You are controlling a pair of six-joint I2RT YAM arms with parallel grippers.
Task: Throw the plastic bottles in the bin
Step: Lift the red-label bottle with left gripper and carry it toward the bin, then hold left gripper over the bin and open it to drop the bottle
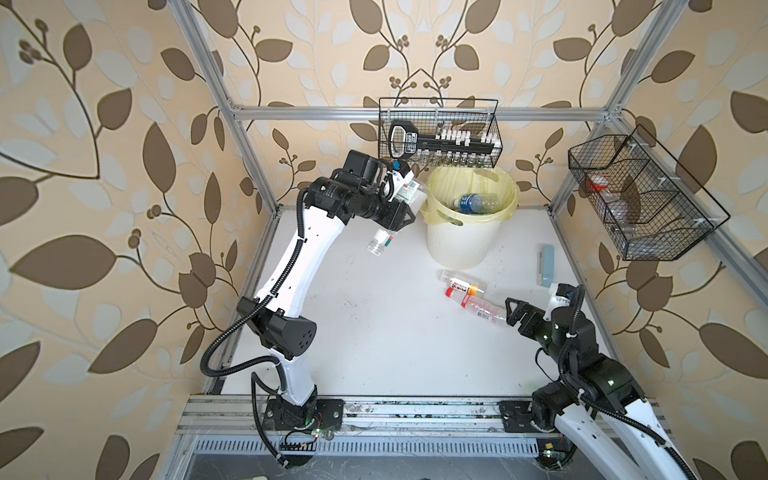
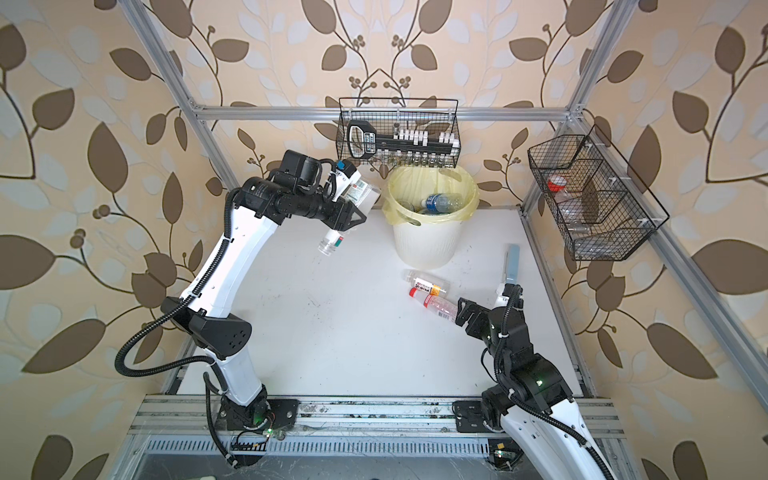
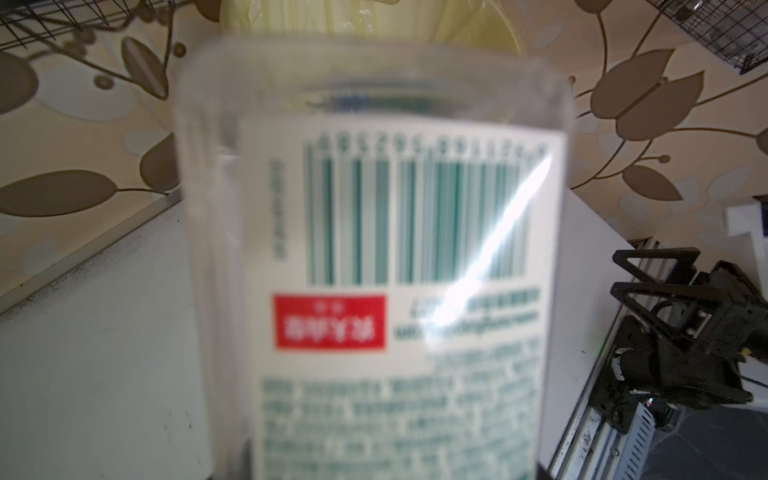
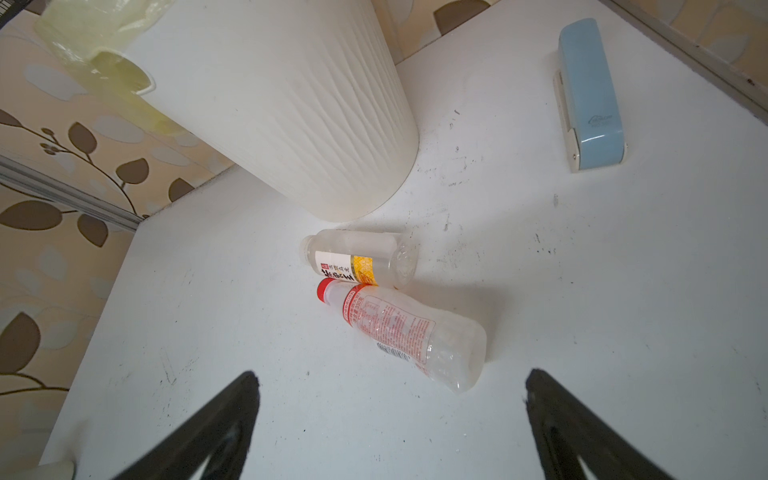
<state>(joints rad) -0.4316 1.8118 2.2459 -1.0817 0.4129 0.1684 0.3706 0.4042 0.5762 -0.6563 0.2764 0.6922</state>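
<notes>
- Clear plastic, white label, green barcode: that was the held bottle [image 3: 374, 249] filling the left wrist view. The left gripper [image 1: 397, 211] was clamped round its middle, neck end hanging below the jaws and base tipped up ahead of them.
- Just ahead of that gripper stood the bin [image 1: 461, 245], its yellow-bagged rim almost touching the bottle's base (close, but in both top views the bottle was beside the mouth, not over it).
- Inside the bin lay a blue-labelled bottle [image 1: 473, 203], so at least one was home. More clear plastic seemed to lie beneath it, though I couldn't count it.
- Over to the right gripper [image 4: 392, 376]: jaws spread wide, holding nothing, hovering low over the table [image 4: 208, 291].
- Straight ahead of its fingertips lay the red-capped bottle [image 4: 407, 332], on its side. Just beyond and touching it was the yellow-labelled bottle [image 4: 359, 259], with the bin's wall right behind that.
- Off to one side of those open jaws, well apart from the bottles, sat the pale-blue case [image 4: 590, 95] (not a bottle, so it should stay put).
- The score, as I read it: one or more binned, one in the air and a tip away from dropping, two waiting on the table. Late in the job, I'd judge, but not finished.
</notes>
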